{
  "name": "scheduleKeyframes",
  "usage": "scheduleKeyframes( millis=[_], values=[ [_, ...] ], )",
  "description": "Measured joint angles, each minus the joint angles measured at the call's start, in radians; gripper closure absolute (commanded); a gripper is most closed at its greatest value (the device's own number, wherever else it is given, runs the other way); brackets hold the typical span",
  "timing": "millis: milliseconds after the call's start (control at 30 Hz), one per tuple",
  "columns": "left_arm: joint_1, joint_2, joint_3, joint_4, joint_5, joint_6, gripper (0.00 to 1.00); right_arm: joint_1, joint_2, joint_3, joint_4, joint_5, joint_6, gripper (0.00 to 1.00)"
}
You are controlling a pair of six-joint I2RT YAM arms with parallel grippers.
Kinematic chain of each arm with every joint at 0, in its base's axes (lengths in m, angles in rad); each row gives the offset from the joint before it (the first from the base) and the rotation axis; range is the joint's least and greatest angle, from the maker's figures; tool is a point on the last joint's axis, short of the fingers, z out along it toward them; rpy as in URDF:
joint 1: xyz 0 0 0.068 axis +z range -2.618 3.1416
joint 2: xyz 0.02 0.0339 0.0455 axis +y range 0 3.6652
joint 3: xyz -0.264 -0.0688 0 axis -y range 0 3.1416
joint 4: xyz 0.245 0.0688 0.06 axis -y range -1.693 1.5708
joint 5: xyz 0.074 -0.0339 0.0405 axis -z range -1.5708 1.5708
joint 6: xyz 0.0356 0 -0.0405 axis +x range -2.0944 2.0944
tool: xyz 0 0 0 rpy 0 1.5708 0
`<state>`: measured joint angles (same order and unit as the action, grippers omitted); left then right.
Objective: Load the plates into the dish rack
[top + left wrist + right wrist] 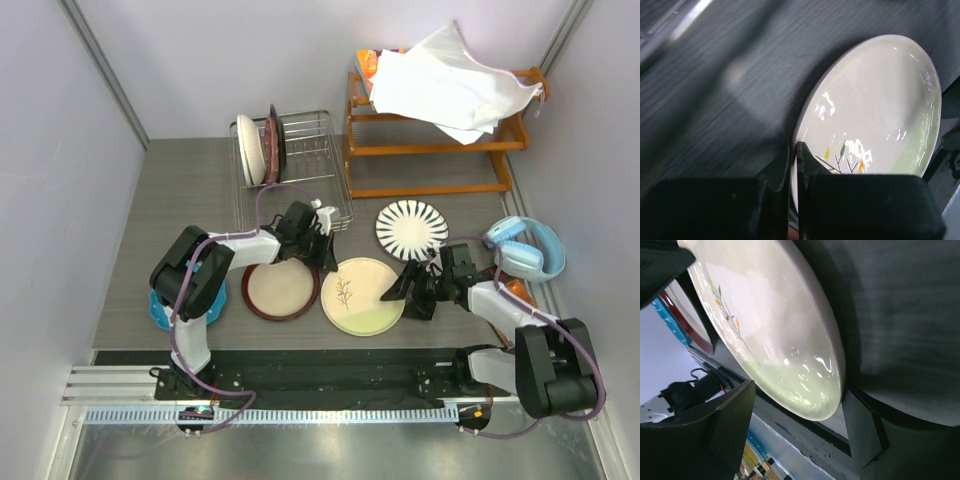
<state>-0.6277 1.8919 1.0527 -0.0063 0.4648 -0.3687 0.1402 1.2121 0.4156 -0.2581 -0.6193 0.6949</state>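
The cream-green leaf sprig plate (362,295) lies at the table's front centre. My left gripper (329,260) is shut on its far-left rim, one finger above and one below (792,150). The plate (875,105) casts a shadow there, its edge slightly raised. My right gripper (402,287) is open, its fingers straddling the plate's right edge (797,390) without closing on it. The red-rimmed cream plate (280,288) lies left of it. The striped plate (412,228) lies behind it. The blue dotted plate (158,312) is partly hidden under the left arm. The wire dish rack (310,165) stands behind.
Several plates (258,150) stand upright at the rack's left end. An orange wooden shelf rack (430,150) with white cloth stands at the back right. Blue headphones (525,250) lie at the right edge, near my right arm.
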Motion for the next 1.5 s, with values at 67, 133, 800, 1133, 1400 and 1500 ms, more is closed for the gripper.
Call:
scheduleKeyframes(
  millis=[67, 133, 800, 1133, 1400, 1500],
  values=[
    [-0.019, 0.001, 0.000, -0.002, 0.006, -0.002, 1.00, 0.016, -0.056, -0.014, -0.064, 0.014, -0.011, 0.28],
    [-0.039, 0.000, 0.000, -0.013, 0.010, -0.002, 1.00, 0.019, -0.103, -0.020, -0.119, 0.034, -0.020, 0.30],
    [-0.074, 0.008, 0.041, -0.115, 0.066, 0.011, 1.00, -0.219, -0.267, -0.043, -0.009, 0.044, -0.031, 0.38],
    [-0.113, 0.032, 0.035, -0.103, 0.142, -0.039, 1.00, -0.068, -0.240, -0.047, 0.014, -0.087, -0.039, 0.45],
    [-0.110, 0.035, 0.040, -0.106, 0.150, -0.037, 1.00, -0.040, -0.258, -0.011, -0.085, -0.059, -0.063, 0.47],
    [-0.111, 0.033, 0.046, -0.115, 0.158, -0.016, 1.00, -0.036, -0.258, 0.037, -0.130, -0.052, -0.082, 0.48]
  ],
)
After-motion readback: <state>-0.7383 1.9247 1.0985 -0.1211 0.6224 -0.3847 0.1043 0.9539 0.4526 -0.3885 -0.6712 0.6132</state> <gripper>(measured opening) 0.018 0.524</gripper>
